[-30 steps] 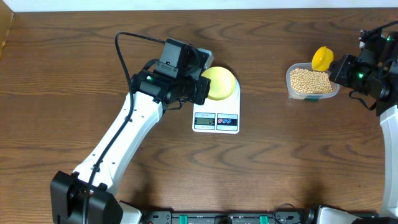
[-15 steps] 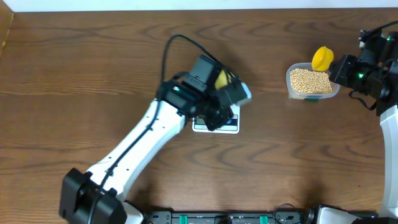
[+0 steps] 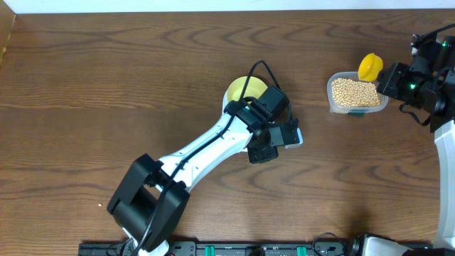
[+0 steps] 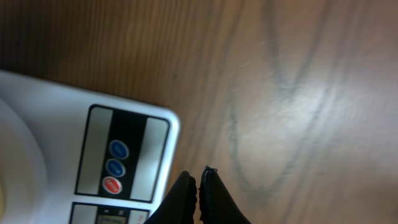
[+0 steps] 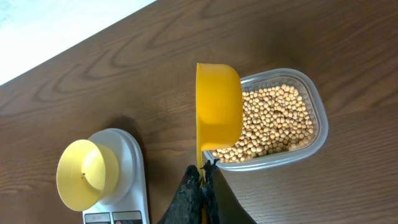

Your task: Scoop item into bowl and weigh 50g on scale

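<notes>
The pale yellow-green bowl (image 5: 87,174) (image 3: 244,90) stands on the white scale (image 5: 132,180) (image 4: 50,118). In the overhead view my left arm covers most of the scale. My left gripper (image 4: 198,177) (image 3: 274,136) is shut and empty, with its tips over bare wood just off the scale's button corner. My right gripper (image 5: 203,169) (image 3: 387,78) is shut on the handle of a yellow scoop (image 5: 217,102) (image 3: 368,66). The scoop's cup is held on edge above a clear container (image 5: 314,109) (image 3: 357,108). The container is full of tan beans, the item (image 5: 273,121) (image 3: 353,91).
The brown wooden table (image 3: 85,78) carries only the scale with its bowl and the container at the right. My left arm (image 3: 206,149) lies diagonally from the front edge to the middle. A pale wall edge runs along the far side.
My left arm has swung from the bowl's left side, across the scale, to its right front corner. My right gripper, the scoop and the container have not moved.
</notes>
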{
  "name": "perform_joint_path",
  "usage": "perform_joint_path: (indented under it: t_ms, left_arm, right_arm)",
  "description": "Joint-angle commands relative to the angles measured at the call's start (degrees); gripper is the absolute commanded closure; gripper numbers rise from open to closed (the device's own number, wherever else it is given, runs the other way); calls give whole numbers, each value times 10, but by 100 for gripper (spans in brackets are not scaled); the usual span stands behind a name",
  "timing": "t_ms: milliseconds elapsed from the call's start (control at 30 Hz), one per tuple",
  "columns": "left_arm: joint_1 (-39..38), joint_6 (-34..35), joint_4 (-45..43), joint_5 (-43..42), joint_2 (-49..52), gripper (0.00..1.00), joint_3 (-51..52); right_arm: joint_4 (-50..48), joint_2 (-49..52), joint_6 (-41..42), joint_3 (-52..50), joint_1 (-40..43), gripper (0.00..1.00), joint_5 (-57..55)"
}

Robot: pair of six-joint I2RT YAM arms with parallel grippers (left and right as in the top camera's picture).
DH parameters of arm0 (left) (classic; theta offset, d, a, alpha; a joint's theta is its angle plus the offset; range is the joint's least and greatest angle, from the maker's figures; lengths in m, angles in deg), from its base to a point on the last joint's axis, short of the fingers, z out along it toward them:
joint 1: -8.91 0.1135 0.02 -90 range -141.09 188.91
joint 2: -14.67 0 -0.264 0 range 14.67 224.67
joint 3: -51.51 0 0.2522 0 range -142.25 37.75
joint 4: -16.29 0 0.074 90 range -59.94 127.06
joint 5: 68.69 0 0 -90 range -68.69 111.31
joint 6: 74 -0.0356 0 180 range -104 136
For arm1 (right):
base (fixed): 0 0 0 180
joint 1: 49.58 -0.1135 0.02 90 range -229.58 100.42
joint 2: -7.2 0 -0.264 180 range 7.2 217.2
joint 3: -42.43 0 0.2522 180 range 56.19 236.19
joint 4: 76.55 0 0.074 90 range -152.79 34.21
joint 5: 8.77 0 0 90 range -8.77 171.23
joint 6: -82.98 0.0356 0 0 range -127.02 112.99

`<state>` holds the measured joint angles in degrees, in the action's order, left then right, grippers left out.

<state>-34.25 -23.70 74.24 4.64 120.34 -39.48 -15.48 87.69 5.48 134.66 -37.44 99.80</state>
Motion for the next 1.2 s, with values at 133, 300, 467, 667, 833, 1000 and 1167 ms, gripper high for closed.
perform_joint_path:
  t_ms: [133, 300, 467, 667, 833, 1000, 1167]
  left_arm:
    - [2, -25, -16, 49, 48, 92, 2]
    - [2, -39, -18, 82, 68, 92, 2]
    - [5, -68, -18, 101, 78, 92, 2]
    - [7, -68, -18, 101, 100, 92, 2]
    - [7, -68, -18, 114, 102, 92, 2]
    - [12, -68, -19, 138, 102, 92, 2]
    - [24, -68, -24, 144, 102, 92, 2]
  right_arm:
    - [-2, -8, -10, 10, 2, 99, -5]
    - [-2, -8, -10, 10, 2, 99, -7]
    - [-2, -8, -10, 10, 2, 99, -7]
    - [-2, -8, -10, 10, 2, 99, -7]
    - [-2, -8, -10, 10, 2, 99, -7]
    - [-3, -7, -10, 10, 2, 99, -7]
    - [-3, -8, -10, 10, 2, 99, -7]
